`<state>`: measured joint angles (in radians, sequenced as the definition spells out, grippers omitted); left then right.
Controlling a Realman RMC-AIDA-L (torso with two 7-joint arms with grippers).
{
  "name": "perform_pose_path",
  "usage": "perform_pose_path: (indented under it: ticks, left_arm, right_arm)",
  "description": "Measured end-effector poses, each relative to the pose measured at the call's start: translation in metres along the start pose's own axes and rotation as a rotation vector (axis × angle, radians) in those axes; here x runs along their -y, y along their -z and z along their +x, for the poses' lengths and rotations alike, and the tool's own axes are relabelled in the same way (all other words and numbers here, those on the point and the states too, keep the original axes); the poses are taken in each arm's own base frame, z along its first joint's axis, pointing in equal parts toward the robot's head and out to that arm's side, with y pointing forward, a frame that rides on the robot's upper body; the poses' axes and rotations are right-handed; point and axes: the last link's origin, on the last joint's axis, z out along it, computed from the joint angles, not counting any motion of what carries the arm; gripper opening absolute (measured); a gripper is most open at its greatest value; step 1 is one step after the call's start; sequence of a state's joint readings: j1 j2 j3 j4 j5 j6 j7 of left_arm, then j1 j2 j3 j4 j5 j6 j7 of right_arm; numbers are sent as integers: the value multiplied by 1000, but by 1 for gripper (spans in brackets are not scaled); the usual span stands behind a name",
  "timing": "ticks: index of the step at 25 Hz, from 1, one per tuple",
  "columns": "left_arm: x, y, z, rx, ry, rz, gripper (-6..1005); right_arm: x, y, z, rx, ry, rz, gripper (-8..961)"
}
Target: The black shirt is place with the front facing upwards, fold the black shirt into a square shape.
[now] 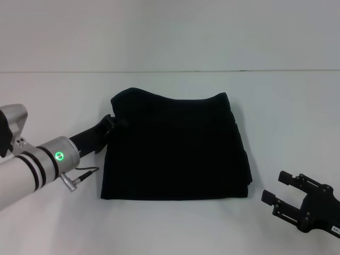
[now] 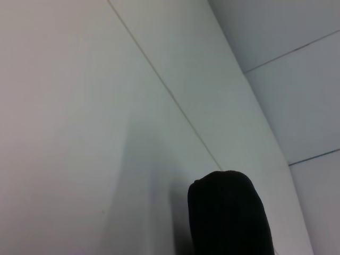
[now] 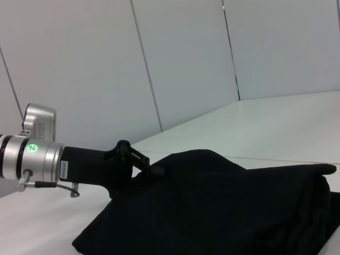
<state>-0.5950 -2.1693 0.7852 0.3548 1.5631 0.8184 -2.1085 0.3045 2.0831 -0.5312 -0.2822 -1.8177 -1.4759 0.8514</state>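
Now, from my station, the black shirt (image 1: 178,151) lies already folded into a roughly square, slightly trapezoidal pad on the white table (image 1: 58,90), near its middle and in front of the robot. No lettering or neck label shows; only plain black cloth faces up.

Left gripper (image 1: 114,123): reaching in at the pad's far-left corner, touching the cloth there. In the right wrist view it (image 3: 151,167) sits at the lifted edge of the fabric, its fingers pinched on the cloth, black on black.

Right gripper (image 1: 279,188): hovering off the pad's near-right corner, apart from the cloth, fingers spread and holding nothing.

Handling, as I judge it: light, soft and limp, several layers thick, so it will sag and unfold if raised by one point. Holds are best taken at corners or along an edge, pinching all layers together; the cloth should not slip much in the pads.

Orientation: the pad has no strong long axis. Its straight near edge runs left to right, and stacked fold lines show down the right side (image 1: 241,149); the far edge bulges upward at the left.
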Motion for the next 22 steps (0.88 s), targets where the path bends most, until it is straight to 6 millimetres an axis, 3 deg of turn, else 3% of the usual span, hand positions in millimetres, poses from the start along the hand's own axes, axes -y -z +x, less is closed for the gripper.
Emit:
perform_pose_path:
  ticks: [8,15,21,22]
  left_arm:
    - [0,0,-1,-5,7,-15,64]
    - [-8,8,0,-14,-103,-109,68]
    - [-1,28,12,-28,-181,-129,284]
    - [1,33,15,-31,-190,-129,399]
  right_arm:
    - [0,-2,-1,2,3,-3,742]
    - [-1,-4,-2,6,9,-5,742]
    - [1,-6,-4,16,11,0,742]
    - [1,-7,-5,18,12,-1,742]
